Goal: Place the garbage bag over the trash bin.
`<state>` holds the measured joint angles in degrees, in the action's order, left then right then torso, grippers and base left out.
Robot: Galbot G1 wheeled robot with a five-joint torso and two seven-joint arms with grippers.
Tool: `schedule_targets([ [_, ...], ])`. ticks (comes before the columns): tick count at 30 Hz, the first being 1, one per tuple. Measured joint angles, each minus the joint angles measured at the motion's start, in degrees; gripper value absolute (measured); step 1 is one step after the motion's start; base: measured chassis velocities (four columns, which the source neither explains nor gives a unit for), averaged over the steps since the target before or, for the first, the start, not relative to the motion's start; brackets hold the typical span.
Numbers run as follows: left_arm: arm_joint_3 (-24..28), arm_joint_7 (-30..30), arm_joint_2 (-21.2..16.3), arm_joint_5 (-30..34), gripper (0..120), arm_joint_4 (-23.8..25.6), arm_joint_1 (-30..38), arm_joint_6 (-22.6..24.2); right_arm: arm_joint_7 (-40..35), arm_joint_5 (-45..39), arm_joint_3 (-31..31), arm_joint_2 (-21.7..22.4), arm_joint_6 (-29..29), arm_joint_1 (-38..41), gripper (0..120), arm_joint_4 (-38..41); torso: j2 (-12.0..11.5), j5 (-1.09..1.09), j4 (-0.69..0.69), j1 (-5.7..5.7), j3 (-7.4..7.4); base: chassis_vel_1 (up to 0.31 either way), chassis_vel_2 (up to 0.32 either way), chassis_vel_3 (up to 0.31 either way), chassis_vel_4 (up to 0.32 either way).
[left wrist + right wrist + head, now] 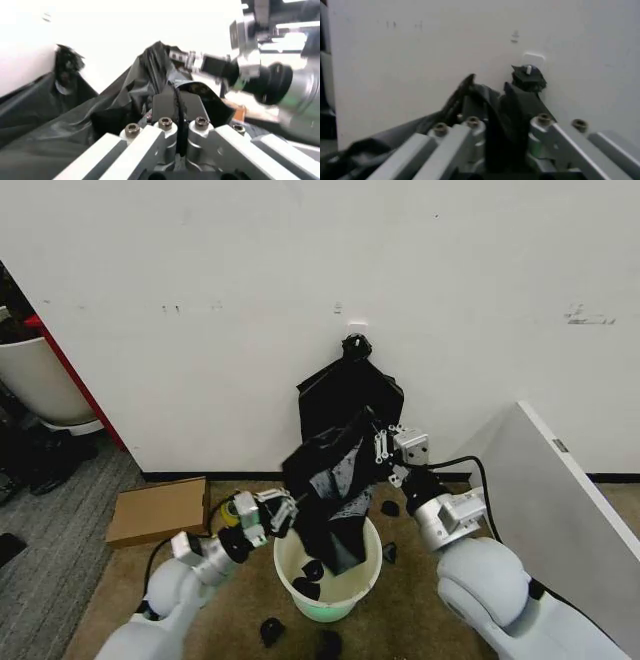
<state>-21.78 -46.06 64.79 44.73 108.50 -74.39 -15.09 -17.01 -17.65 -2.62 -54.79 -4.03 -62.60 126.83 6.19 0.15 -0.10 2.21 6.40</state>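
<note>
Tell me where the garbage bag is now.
In the head view, the garbage bag hangs mid-frame above the trash bin, held between the left claw and right claw, its lower end dipping inside.

Both arms are clad in smooth, rounded white shells, joined to the wrists by black collars. On the left arm, a yellow-green band is seen just behind the left gripper (284, 511), and a black cable is run along the forearm. On the right arm, a black cable is looped out behind the wrist, where a boxy silver-grey block is fitted behind the right gripper (381, 448). In the wrist views, each gripper is built from pale grey metal bars, fastened with round bronze screws, and dark fingers (176, 107) are set ahead of the bars.
</note>
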Motion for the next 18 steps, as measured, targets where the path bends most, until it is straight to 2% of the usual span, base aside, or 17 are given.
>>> schedule_targets([
  [1,0.0,0.4,0.1,0.3,0,0.1,-0.2,0.0,0.3,0.0,0.0,-0.1,1.1,-0.1,18,-0.3,0.0,0.0,0.0,0.0,0.0,0.0,0.0,0.0,0.0],
  [4,0.1,3.2,1.6,0.9,0,0.3,-0.8,0.0,0.5,-0.6,-0.3,-0.3,5.4,-1.5,33,0.0,0.0,-0.01,0.0,0.0,0.0,0.0,0.0,0.0,0.0],
  [5,0.1,3.2,1.6,0.9,0,0.3,-0.8,0.0,0.5,-0.6,-0.3,-0.3,5.4,-1.5,33,0.0,0.0,-0.01,0.0,0.0,0.0,0.0,0.0,0.0,0.0],
  [6,0.3,4.4,2.8,0.9,0,0.2,-0.8,-0.1,-2.2,-0.9,-0.4,-0.5,5.6,-2.2,38,1.3,0.0,-0.01,-0.01,0.0,0.0,0.0,0.0,0.0,0.0],
  [8,0.4,5.9,4.5,1.0,0,-0.3,-0.7,-0.1,-8.6,-1.5,-0.4,-0.9,2.9,-3.1,46,3.7,0.0,-0.01,-0.01,0.0,0.0,0.0,0.0,0.0,0.0],
  [12,0.5,7.5,6.9,3.3,0,-1.1,-0.5,0.3,-20.3,-11.4,-0.1,-1.4,-5.0,-4.7,63,10.1,0.0,-0.01,-0.02,-0.01,0.0,0.0,0.0,0.0,0.0],
  [13,0.5,7.5,6.9,3.3,0,-1.1,-0.5,0.3,-20.3,-11.4,-0.1,-1.4,-5.0,-4.7,63,10.1,0.0,-0.01,-0.02,-0.01,0.0,0.0,0.0,0.0,0.0],
  [16,0.5,7.7,7.3,4.3,0,-1.7,-0.5,1.0,-23.7,-14.8,-1.1,-1.4,-7.4,-4.5,73,11.2,0.0,-0.01,-0.02,-0.01,0.0,0.0,0.0,0.0,0.0],
  [18,0.5,7.6,7.1,4.6,0,-2.4,-0.5,1.2,-24.6,-15.4,-2.7,-1.1,-7.7,-3.3,85,9.8,0.0,0.0,-0.01,0.0,0.0,0.0,0.0,0.0,0.0],
])
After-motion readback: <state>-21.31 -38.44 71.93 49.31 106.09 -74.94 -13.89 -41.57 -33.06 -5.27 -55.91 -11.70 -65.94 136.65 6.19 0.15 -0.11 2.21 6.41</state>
